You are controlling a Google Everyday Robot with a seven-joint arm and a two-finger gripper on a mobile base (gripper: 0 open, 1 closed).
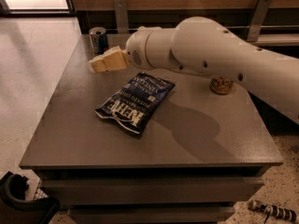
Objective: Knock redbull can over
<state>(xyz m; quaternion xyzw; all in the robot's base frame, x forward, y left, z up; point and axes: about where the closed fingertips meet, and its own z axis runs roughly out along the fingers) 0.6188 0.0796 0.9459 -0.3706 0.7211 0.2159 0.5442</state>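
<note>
One redbull can (98, 38) stands upright with the gripper (95, 65), fingers (110, 59) open, just beside it.

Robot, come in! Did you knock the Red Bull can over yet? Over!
Status: gripper close by the redbull can, on its near side. Can upright, not yet knocked. Nothing between them; chip bag lies aside.

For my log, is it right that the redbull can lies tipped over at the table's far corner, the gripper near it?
Not quite: the camera view shows the redbull can standing upright at the table's far corner, the gripper near it.
</note>
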